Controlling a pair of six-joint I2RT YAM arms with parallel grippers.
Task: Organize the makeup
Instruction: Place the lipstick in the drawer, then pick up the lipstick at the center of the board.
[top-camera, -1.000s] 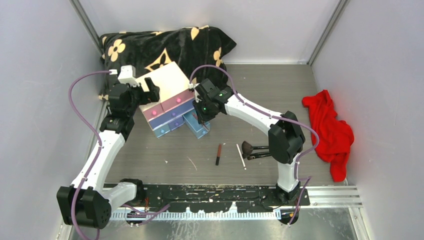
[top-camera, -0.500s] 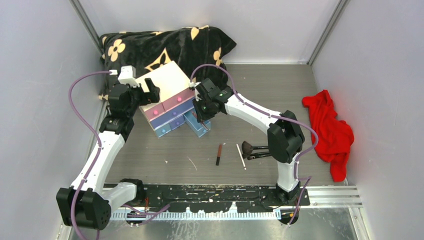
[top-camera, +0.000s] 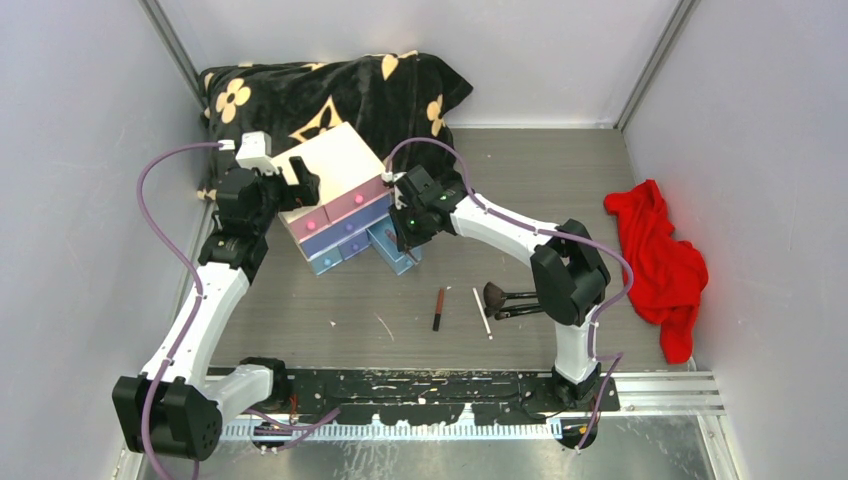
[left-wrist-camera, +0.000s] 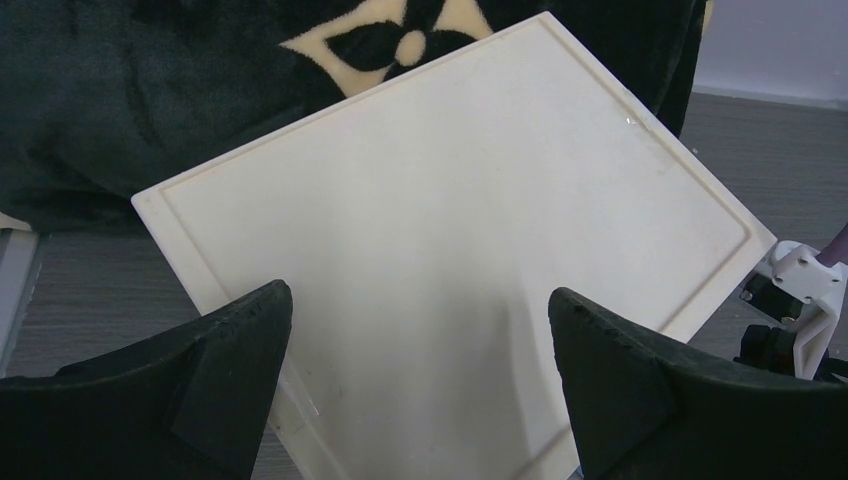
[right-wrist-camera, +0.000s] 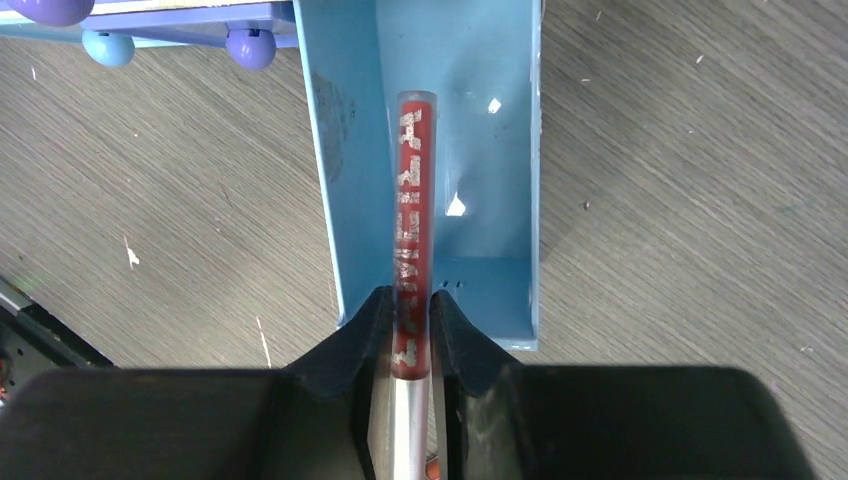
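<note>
Right gripper (right-wrist-camera: 410, 300): closed on the slim red tube (right-wrist-camera: 413, 200), pads pinching its middle, the front part jutting straight ahead of my fingertips. The tube's forward part hangs over the open blue drawer (right-wrist-camera: 490, 180), roughly parallel to the drawer's left wall; whether its tip touches the floor of the drawer I cannot tell. Change over the last second: my right wrist has sunk slightly and the elbow has drawn in a little; the grip has loosened a touch. Reading: the tube is lined up for deposit, not yet let go. Left gripper (left-wrist-camera: 418, 295): released, jaws at full spread, with the white chest's top (left-wrist-camera: 450, 200) directly beneath and between them; contact unclear. Behind my right gripper, on the table, lie a dark tube (top-camera: 438, 308), a white stick (top-camera: 482, 312) and two brushes (top-camera: 510, 300), so several items appear still unsorted.
</note>
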